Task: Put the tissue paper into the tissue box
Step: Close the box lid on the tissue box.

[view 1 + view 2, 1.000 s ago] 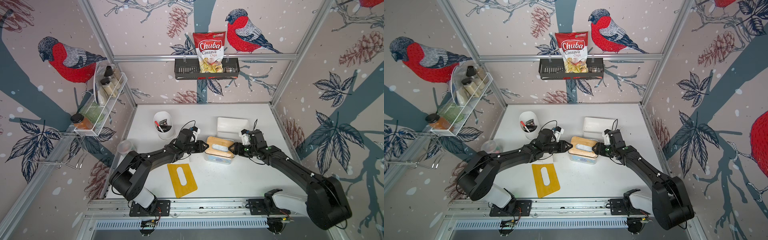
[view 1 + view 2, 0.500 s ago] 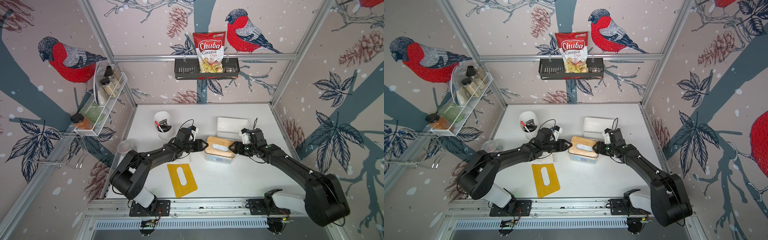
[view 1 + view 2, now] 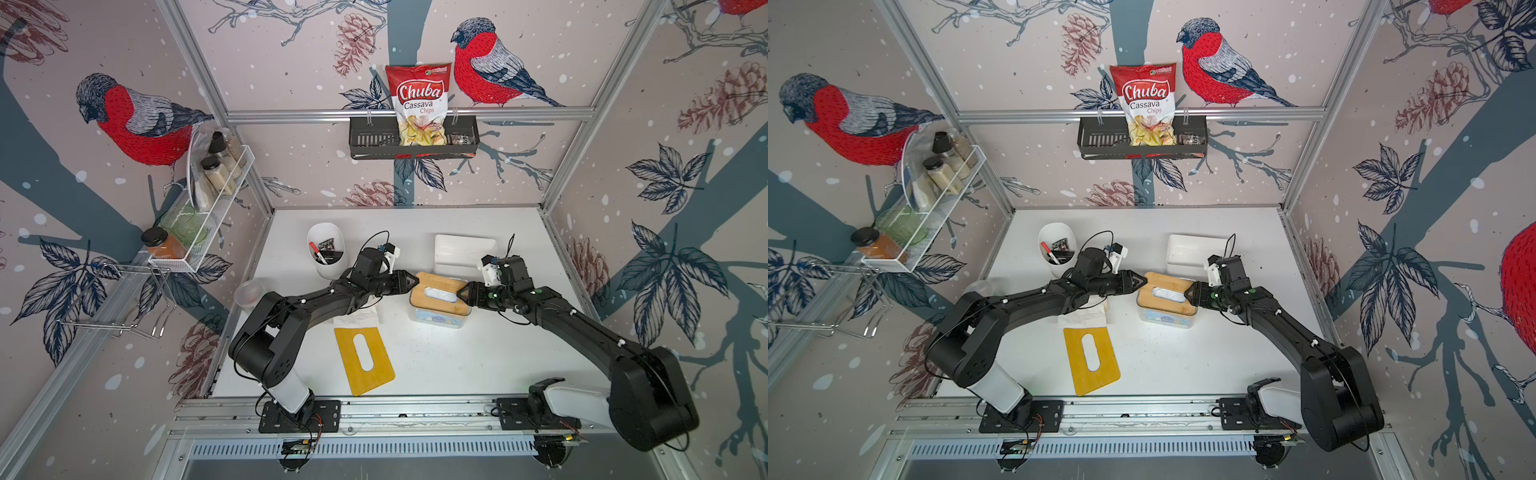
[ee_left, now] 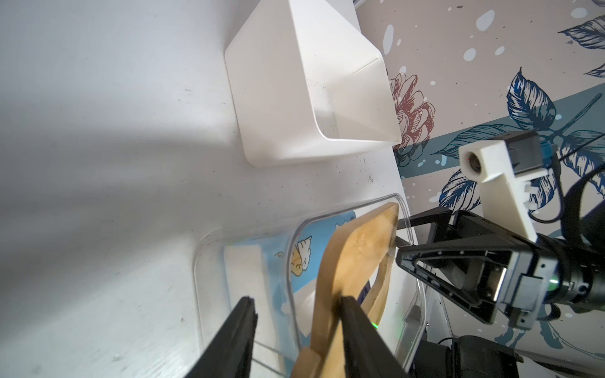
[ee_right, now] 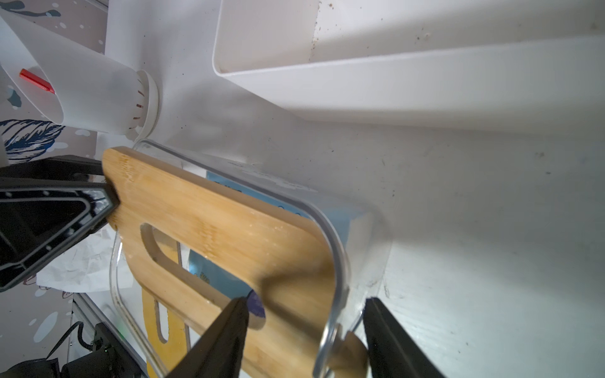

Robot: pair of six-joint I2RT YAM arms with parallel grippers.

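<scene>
The clear tissue box (image 3: 436, 321) stands mid-table in both top views (image 3: 1165, 319). The tissue paper, a blue-and-white pack (image 4: 248, 271), lies inside it, and white tissue (image 3: 439, 294) shows through the slot of the bamboo lid (image 3: 428, 283). The lid sits tilted on the box rim. My left gripper (image 3: 412, 281) is open at the box's left end (image 4: 296, 301); the lid's end leans on one finger (image 4: 353, 327), clear of the other. My right gripper (image 3: 462, 294) is open at the right end (image 5: 305, 301), straddling the lid's end and the rim.
A second yellow slotted lid (image 3: 365, 359) lies flat near the front. A crumpled white sheet (image 3: 357, 316) lies under my left arm. Behind stand a white cup with pens (image 3: 326, 253) and a white tray (image 3: 464, 249). A small clear cup (image 3: 249, 293) sits at the left edge.
My left gripper's jaws have widened and then narrowed a little at the lid's left end. The right arm and the box have not moved.
</scene>
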